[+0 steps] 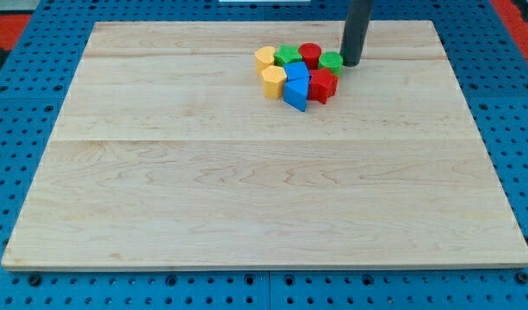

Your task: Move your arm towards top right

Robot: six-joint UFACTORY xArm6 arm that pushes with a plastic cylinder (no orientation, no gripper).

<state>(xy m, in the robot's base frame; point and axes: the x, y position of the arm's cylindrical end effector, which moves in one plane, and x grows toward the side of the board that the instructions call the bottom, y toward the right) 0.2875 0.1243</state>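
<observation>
my tip (350, 64) stands on the wooden worktop (246, 189) in the upper right of centre, a bare rod with nothing to open or close, touching or just beside the right edge of a green block (331, 61). left of it cluster a red cylinder (309, 53), another green block (288, 56), two yellow blocks (264, 58) (274, 81), two blue blocks (296, 72) (295, 96) and a red block (323, 85).

Blocks were yellow (264, 58), yellow (274, 82), green (288, 56), red (309, 54), green (331, 62), blue (296, 76), blue (295, 96), red (323, 85); rod dark (357, 34); surface pale wood-grained (246, 189).
</observation>
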